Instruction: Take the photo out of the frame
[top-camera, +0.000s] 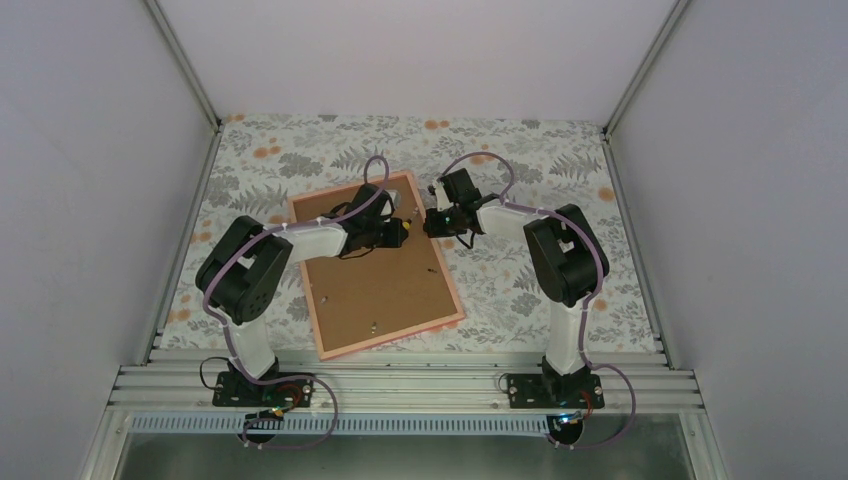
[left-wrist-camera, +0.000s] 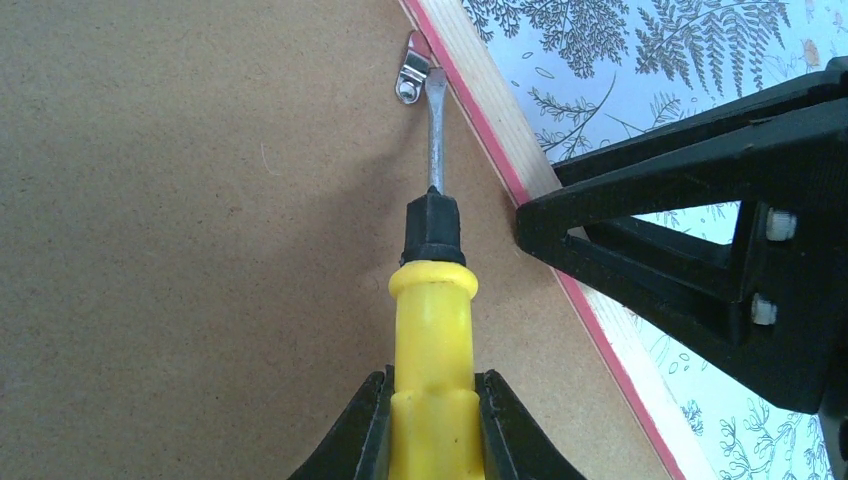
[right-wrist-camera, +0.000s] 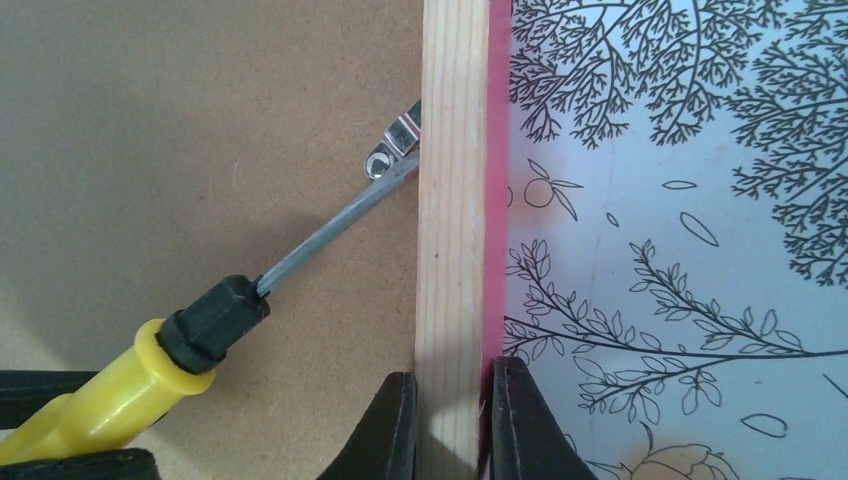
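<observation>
On the floral desk (top-camera: 520, 150), left of centre, the frame (top-camera: 395, 337) lies back-up. Left claw (left-wrist-camera: 432, 400) clamps a yellow screwdriver (left-wrist-camera: 432, 300), blade tip against a metal clip (left-wrist-camera: 412, 72) by the right-hand rail. Right claw (right-wrist-camera: 452, 410) is closed, pinching that rail.

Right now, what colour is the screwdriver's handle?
Yellow screwdriver handle, black collar; best in the left wrist view.

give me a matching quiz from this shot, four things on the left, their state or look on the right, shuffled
Things:
1 left gripper
2 right gripper
3 metal clip
4 backing board

States:
a plain brown, facing up
b shut on the frame edge
c shut on the screwdriver
d at the blade's tip

Pairs: 1-c, 2-b, 3-d, 4-a
</observation>
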